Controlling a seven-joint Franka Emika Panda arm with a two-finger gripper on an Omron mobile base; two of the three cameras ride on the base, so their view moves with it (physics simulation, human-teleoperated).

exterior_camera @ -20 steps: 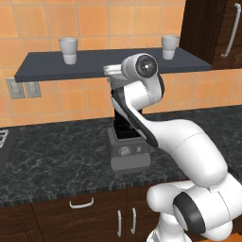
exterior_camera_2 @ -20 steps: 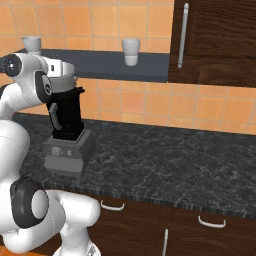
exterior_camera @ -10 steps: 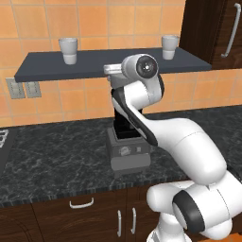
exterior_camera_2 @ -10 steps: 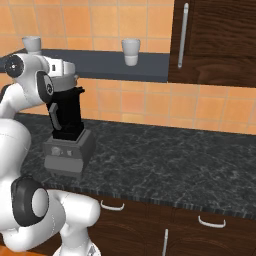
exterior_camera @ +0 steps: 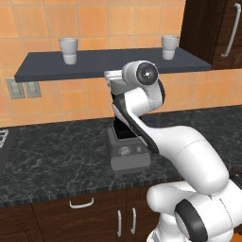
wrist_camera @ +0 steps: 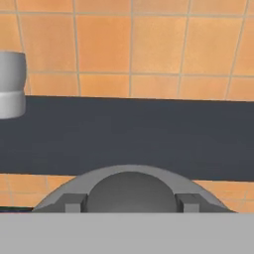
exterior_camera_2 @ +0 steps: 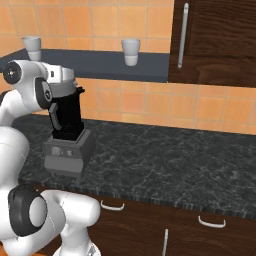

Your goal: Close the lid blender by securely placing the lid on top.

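Blender (exterior_camera_2: 66, 131) stands upright at frame left, jar top right beside your wrist; jaws' state: cannot tell.

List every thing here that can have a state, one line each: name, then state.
blender: upright on the counter, arm's hand at its top.
lid: close below the hand camera; seating cannot be judged.
cabinet door: shut.
two cups: upright on the shelf.
gripper: cannot tell.
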